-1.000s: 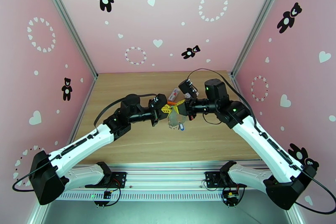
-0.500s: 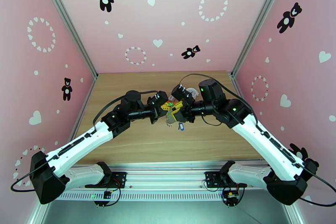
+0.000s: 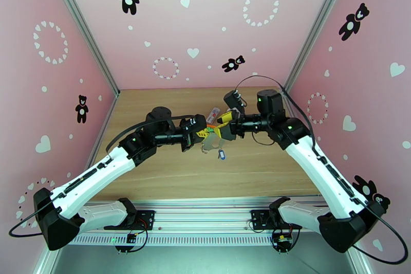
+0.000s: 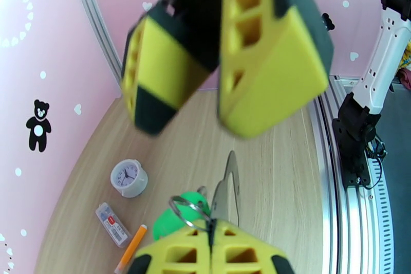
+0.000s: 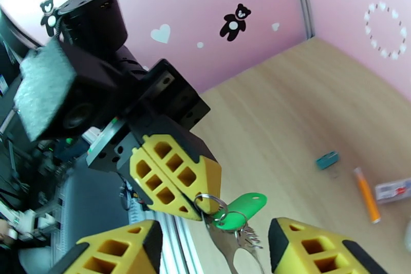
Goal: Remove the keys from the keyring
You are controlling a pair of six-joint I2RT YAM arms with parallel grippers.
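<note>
Keys: two, green key (image 5: 241,208) hanging on keyring, blue key (image 3: 222,154) just near of it
Keyring (image 5: 208,202): one, small steel rings, above mid-table (image 3: 169,177)
Left gripper (image 4: 210,226): clamped on keyring
Right gripper (image 5: 216,234): jaws apart, empty

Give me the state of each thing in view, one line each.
left tool, shut on the keyring
right tool, open, holding nothing
keyring, pinched by the left tool, held above the table
green key, on the keyring, hanging
blue key, off the keyring, lying on the table
</note>
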